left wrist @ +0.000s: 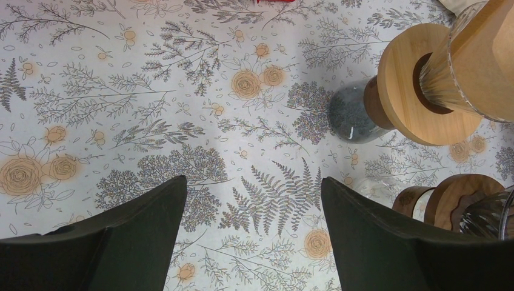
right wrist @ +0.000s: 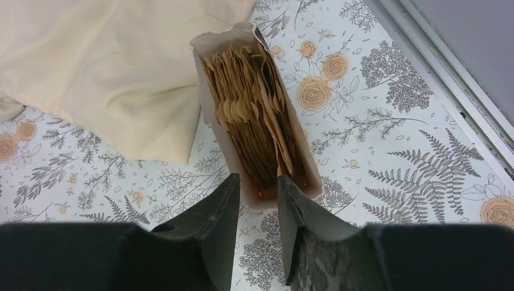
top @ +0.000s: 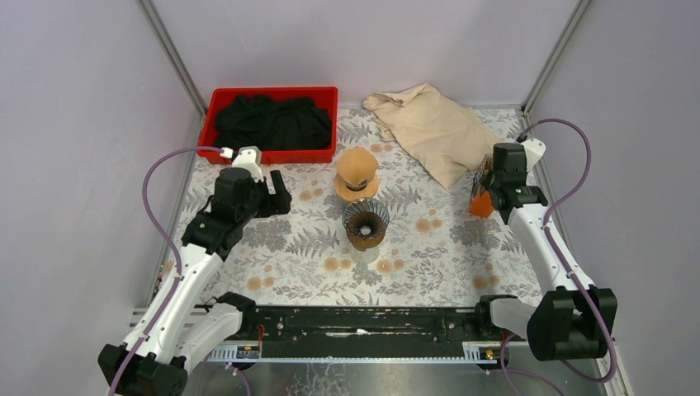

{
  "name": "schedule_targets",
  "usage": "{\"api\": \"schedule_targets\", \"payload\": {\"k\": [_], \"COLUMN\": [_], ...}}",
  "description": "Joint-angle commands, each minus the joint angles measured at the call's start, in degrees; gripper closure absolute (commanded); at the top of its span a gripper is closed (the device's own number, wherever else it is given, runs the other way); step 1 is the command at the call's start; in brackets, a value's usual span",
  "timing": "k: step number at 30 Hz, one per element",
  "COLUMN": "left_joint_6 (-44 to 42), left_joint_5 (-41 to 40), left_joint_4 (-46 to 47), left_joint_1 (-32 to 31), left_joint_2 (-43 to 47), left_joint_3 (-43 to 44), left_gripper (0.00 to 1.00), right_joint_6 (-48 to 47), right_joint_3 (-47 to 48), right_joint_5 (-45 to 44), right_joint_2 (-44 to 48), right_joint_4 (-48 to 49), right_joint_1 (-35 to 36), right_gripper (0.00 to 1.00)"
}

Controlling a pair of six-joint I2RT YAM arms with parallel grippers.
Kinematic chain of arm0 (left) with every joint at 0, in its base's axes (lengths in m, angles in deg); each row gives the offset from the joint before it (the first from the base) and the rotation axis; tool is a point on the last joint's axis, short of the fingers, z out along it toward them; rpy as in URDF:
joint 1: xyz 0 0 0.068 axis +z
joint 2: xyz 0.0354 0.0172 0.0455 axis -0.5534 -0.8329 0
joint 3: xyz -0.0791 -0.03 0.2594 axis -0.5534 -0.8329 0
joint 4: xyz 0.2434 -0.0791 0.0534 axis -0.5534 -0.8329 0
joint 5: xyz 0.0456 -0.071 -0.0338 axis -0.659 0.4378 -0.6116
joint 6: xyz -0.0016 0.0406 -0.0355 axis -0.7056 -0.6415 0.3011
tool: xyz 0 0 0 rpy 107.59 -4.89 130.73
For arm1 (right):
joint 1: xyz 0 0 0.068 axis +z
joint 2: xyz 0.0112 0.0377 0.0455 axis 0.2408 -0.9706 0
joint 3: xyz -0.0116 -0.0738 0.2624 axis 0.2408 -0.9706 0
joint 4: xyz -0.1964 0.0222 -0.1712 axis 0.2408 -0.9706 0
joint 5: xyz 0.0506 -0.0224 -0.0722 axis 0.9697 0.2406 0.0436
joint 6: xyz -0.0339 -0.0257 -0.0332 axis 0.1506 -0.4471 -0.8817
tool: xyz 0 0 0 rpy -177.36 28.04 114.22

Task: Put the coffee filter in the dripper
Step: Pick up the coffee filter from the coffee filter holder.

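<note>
A clear ribbed glass dripper point(top: 365, 223) with a dark wooden collar stands mid-table; its edge also shows in the left wrist view as the dripper point(left wrist: 479, 209). Brown paper coffee filters point(right wrist: 251, 115) stand packed in an open box point(right wrist: 209, 115), orange on the outside point(top: 480, 202), at the right. My right gripper point(right wrist: 259, 179) hovers over the box's near end, jaws narrowly apart with the box wall showing between them and nothing visibly clamped; it shows as the right gripper point(top: 489, 186) from above. My left gripper point(left wrist: 253, 182) is wide open above bare tablecloth, left of the dripper point(top: 279, 194).
A second cone point(top: 357, 167), tan with a light wooden collar point(left wrist: 418, 85), stands just behind the dripper. A red bin point(top: 326, 99) holding black cloth sits at the back left. A beige cloth point(top: 433, 128) lies at the back right, close to the filter box.
</note>
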Motion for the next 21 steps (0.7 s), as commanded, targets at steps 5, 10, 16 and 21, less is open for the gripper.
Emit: {"api": "schedule_targets", "payload": {"k": [5, 10, 16, 21], "left_joint_6": [-1.08, -1.08, -1.08, -1.08], "left_joint_5": [-0.36, -0.30, -0.14, -0.11], "left_joint_4": [3.53, 3.53, 3.62, 3.62], "left_joint_1": [0.48, 0.46, 0.55, 0.52], "left_joint_2": [0.97, 0.88, 0.75, 0.98], "left_joint_3": [-0.52, -0.63, -0.61, -0.63], "left_gripper": [0.11, 0.11, 0.11, 0.11], "right_joint_6": [1.35, 1.56, 1.30, 1.39], "right_joint_3": [0.56, 0.23, -0.04, -0.17], "right_joint_5": [-1.74, -1.64, -2.51, -2.51], "right_joint_2": [-3.41, -5.01, -5.56, -6.12], "right_joint_4": [1.26, 2.06, 2.22, 2.43], "right_joint_1": [-0.44, -0.65, -0.86, -0.95], "right_gripper": [0.66, 0.68, 0.68, 0.68]}}
